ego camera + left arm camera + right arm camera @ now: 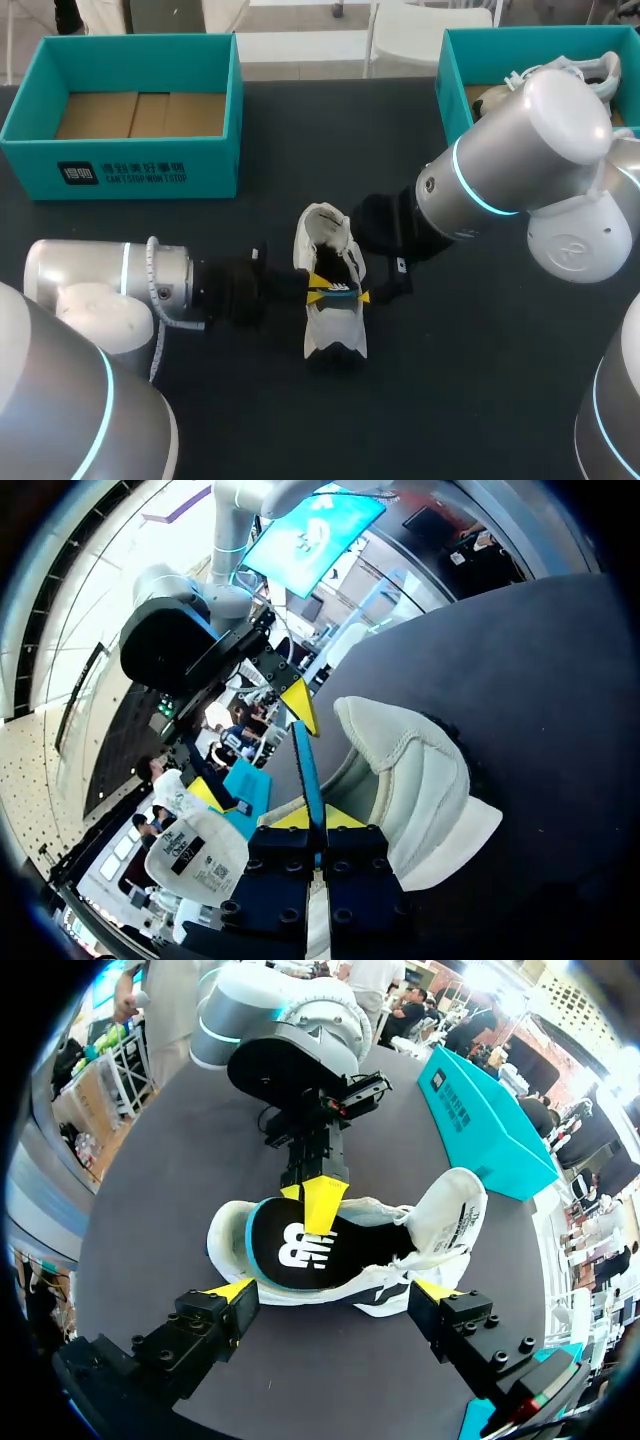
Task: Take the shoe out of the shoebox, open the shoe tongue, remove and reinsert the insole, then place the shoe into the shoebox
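In the head view, the white sneaker (330,325) lies on the dark desk near its middle, out of the box. My left tool (318,283) is at one side of it and my right tool (362,292) at the other. A strip of the insole (338,288), black with a blue edge, shows between them across the shoe's opening. The open teal shoebox (140,170) stands at the desk's far left corner, and a second teal box (455,75) at the far right corner.

In the left wrist view, my left tool (320,816) is closed narrowly on the insole (306,765). Its blue edge runs out from between my yellow tips. The sneaker (415,770) lies just beside them, and my right tool's yellow fingertips (298,705) are just beyond.

In the right wrist view, my right tool (335,1292) stands wide, one tip near each end of the sneaker (450,1210), gripping nothing. The insole (295,1250) lies half out of the shoe with my left tool's yellow finger (322,1202) pressed on it. The shoebox (480,1120) sits beyond.
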Available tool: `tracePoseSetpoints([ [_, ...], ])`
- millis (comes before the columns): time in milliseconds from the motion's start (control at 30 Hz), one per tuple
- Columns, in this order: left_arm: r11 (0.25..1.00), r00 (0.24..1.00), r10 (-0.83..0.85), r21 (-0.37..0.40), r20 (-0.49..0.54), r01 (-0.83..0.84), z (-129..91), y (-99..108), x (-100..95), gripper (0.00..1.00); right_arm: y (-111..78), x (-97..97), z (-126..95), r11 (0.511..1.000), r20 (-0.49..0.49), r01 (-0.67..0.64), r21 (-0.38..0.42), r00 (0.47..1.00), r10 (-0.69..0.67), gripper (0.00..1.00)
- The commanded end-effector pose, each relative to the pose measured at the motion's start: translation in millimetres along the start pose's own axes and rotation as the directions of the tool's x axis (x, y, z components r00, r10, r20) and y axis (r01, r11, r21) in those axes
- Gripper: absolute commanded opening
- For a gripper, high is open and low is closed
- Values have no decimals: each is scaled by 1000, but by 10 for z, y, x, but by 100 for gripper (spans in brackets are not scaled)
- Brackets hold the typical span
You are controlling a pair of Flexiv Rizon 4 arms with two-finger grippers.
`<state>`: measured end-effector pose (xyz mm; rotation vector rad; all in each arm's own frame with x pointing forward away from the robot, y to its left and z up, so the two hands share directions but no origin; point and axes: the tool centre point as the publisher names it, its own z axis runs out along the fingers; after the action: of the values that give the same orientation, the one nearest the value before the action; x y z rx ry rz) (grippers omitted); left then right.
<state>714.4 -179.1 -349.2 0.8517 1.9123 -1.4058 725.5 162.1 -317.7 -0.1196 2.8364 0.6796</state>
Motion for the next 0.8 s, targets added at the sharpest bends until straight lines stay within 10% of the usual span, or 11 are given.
tracePoseSetpoints([
  [33,1000,1000,-9,-5,-22,9,20,59,18,0,0,8,6,1000,1,0,1,1000,0,100],
  [133,1000,1000,-15,-5,-16,15,9,45,10,0,0,8,6,1000,1,0,1,1000,0,100],
  [300,1000,1000,7,15,9,-7,-70,-114,-93,40,0,8,6,1000,1,0,1,1000,0,100],
  [667,997,999,36,62,14,-37,-13,-293,-154,25,0,8,6,1000,1,0,1,1000,0,100],
  [800,997,1000,27,71,-5,-27,68,-264,-81,0,0,8,6,1000,1,0,1,1000,0,100],
])
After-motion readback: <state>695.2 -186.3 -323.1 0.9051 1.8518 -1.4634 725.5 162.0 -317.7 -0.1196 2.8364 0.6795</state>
